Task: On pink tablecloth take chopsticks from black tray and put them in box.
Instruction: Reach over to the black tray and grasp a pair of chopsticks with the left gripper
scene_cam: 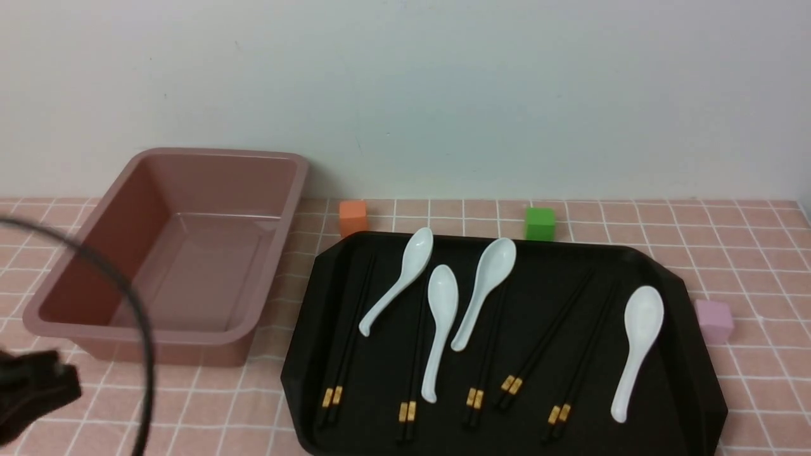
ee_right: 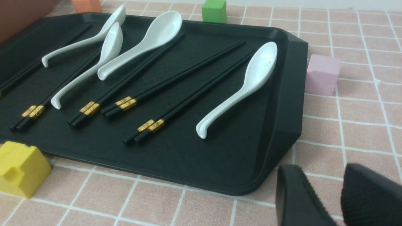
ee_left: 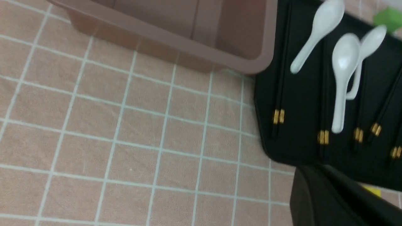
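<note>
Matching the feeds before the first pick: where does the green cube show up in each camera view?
Front view: green cube, right of centre, just behind the far rim of the black tray.
Left wrist view: green cube, blurred and cut by the frame edge, beyond the black tray.
Right wrist view: green cube, just behind the black tray.
Shared landmark: the tray's far rim.

The black tray (ee_left: 301, 103) lies on the pink tablecloth (ee_left: 125, 141), one edge just beside the box (ee_left: 176, 47). On the tray, four white spoons (ee_left: 344, 62) lie among paired, gold-banded chopsticks (ee_left: 278, 116). A green cube (ee_left: 388, 17) sits past the tray. The dark left tool (ee_left: 329, 197) overlaps the tray's near edge.
</note>
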Tool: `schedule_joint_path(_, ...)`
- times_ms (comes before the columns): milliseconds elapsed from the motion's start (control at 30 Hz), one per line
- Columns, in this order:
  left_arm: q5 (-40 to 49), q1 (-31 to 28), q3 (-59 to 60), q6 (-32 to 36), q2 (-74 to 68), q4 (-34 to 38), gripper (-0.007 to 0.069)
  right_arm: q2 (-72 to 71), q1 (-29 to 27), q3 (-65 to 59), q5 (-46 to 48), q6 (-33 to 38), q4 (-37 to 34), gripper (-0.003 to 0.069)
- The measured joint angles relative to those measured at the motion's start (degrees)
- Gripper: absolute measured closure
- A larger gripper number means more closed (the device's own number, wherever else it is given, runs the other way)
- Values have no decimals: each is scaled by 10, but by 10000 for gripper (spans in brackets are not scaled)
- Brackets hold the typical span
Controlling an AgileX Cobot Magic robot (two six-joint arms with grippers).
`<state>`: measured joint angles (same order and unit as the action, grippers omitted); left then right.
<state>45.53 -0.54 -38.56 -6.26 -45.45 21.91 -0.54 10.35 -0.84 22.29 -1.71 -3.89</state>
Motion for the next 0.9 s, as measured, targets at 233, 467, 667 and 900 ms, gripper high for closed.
schedule_joint_path(233, 25, 95, -115, 51, -227, -8, 637, 0, 0, 0, 0, 0, 0, 419)
schedule_joint_path(467, 53, 330, -242, 20, -389, -108, 637, 0, 0, 0, 0, 0, 0, 419)
schedule_joint_path(667, 82, 365, -314, -23, -483, -158, 637, 0, 0, 0, 0, 0, 0, 419)
schedule_joint_path(900, 82, 337, -373, -53, -600, -186, 592, 0, 0, 0, 0, 0, 0, 419)
